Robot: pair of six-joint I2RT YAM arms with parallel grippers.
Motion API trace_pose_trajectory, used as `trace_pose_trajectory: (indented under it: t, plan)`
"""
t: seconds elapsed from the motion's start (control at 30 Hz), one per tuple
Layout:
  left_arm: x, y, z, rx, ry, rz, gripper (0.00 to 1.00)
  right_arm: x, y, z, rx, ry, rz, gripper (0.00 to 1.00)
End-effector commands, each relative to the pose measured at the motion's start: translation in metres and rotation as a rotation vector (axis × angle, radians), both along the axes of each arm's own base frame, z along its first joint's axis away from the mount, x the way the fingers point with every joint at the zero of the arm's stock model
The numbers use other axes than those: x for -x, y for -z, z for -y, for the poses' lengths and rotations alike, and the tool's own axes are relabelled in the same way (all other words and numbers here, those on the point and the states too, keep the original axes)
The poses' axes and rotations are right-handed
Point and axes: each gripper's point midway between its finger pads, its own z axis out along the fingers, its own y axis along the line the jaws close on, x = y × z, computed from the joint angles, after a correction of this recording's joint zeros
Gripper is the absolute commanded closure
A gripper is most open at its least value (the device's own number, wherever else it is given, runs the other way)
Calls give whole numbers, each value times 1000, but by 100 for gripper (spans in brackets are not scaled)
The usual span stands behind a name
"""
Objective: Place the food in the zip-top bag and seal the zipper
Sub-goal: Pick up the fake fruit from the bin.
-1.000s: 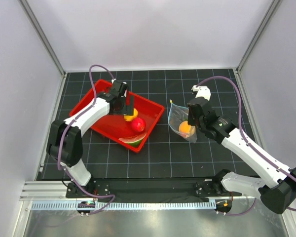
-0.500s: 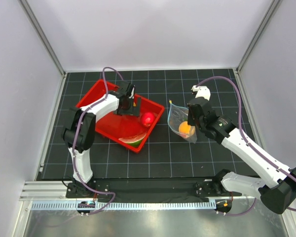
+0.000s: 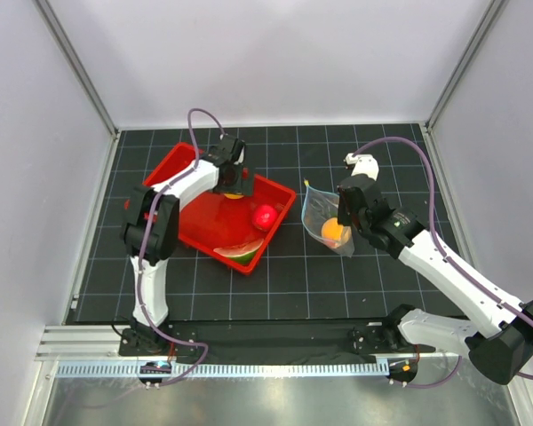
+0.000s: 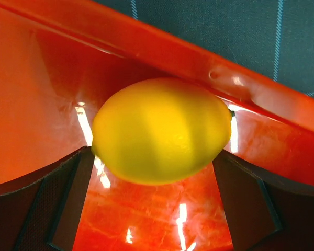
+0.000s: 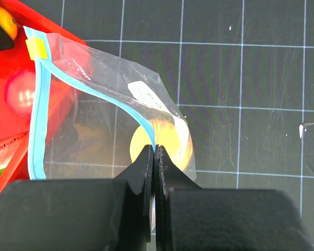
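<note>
Top external view: the left arm is bent forward over the red tray [image 3: 200,226], and the left gripper [image 3: 234,184] is lowered close to its far wall. The right arm is reached towards the middle, and the right gripper [image 3: 340,220] is set at the zip-top bag [image 3: 320,209], just right of the tray. The apple [image 3: 265,216] and the watermelon wedge [image 3: 241,252] are lying in the tray. Only in the left wrist view it is seen that the lemon [image 4: 162,130] is lying between the wide-spread fingers [image 4: 68,204]. Only in the right wrist view the jaws are seen fully closed, pinching the zipper [image 5: 120,104], with the orange ball [image 5: 175,141] inside the bag.
</note>
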Motion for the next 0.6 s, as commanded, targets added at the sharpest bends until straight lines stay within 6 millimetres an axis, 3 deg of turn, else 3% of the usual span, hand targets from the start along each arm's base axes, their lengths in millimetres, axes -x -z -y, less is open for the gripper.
trace_pose_trajectory:
  t: [0.0, 0.27, 0.43, 0.47, 0.5, 0.57]
  plan:
    - [-12, 2, 4, 15, 0, 9, 0, -9, -16, -4, -34, 10, 53, 99]
    - [-25, 15, 5, 0, 27, -6, 0, -8, -16, -6, -37, 0, 51, 99]
    - [-33, 11, 5, -23, 64, 12, 0, -10, -16, -7, -39, -6, 48, 99]
    - [-33, 10, 7, -18, 70, 11, 4, -10, -17, -8, -39, -9, 51, 99]
    - [-32, 8, 11, 1, 84, 10, 16, -10, -17, -8, -40, -8, 50, 99]
    - [-29, 7, 14, 19, 91, 6, 25, -10, -16, -8, -38, -8, 49, 99]
